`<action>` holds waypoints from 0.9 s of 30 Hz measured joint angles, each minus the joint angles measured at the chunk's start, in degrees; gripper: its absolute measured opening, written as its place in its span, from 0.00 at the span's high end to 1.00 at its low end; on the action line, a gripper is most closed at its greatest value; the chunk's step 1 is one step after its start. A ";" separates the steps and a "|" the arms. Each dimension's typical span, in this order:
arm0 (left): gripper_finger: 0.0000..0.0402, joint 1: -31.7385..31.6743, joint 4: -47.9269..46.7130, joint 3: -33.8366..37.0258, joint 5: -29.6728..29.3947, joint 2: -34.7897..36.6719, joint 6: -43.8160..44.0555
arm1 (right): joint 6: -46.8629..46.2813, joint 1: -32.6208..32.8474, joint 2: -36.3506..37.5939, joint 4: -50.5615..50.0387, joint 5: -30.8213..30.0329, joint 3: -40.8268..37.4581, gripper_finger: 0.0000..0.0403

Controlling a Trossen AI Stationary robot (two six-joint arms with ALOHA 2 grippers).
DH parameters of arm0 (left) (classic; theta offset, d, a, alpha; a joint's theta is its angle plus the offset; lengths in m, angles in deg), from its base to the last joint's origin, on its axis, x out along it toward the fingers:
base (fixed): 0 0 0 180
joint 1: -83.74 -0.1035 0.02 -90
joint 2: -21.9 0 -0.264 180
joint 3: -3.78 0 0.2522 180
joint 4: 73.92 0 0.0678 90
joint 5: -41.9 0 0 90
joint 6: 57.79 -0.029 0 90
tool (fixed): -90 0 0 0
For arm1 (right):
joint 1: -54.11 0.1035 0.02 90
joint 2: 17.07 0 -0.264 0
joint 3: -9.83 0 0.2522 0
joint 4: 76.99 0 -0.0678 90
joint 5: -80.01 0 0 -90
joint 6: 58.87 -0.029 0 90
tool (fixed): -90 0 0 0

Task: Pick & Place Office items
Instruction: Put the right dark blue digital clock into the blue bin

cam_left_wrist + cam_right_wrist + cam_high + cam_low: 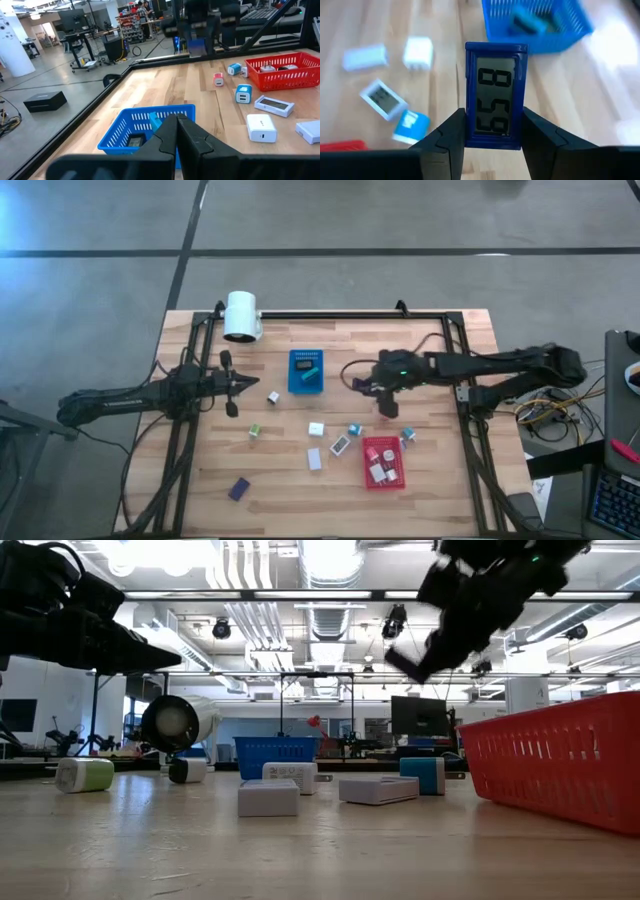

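Here the right gripper (492, 127) holds a blue digital display unit (495, 97) between its fingers, clamped across the short sides so that the piece's long axis runs straight out ahead of the fingers. In the high view this gripper (388, 402) hangs above the table between the two trays. The blue tray (306, 372) lies toward the left arm's side of it; the red tray (384, 462) lies toward the table's near edge. In the right wrist view the blue tray (540, 37) stands directly beyond the held piece's far end, so a carry along the long axis would probably reach it (which tray is meant cannot be told).

The left gripper (238, 385), fingers pressed together and empty, waits beside the blue tray on its own side.

The loose office items, among them a white block (316, 429) and a teal block (354, 430), lie scattered on the wooden table (440, 490). Beyond it, the low view shows an open workshop with ceiling lights.
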 joint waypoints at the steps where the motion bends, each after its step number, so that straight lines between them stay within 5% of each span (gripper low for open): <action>1: 0.97 0.00 0.00 0.02 0.00 0.02 0.00 | 0.43 0.00 2.37 1.75 0.30 -1.12 0.65; 16: 0.97 0.00 0.20 0.00 -0.43 -0.20 -0.02 | 3.80 -1.50 33.08 23.29 0.61 -22.50 0.65; 27: 0.97 -0.04 0.55 0.00 -0.90 -0.20 -2.62 | 6.30 -2.23 45.36 32.52 0.14 -33.76 0.65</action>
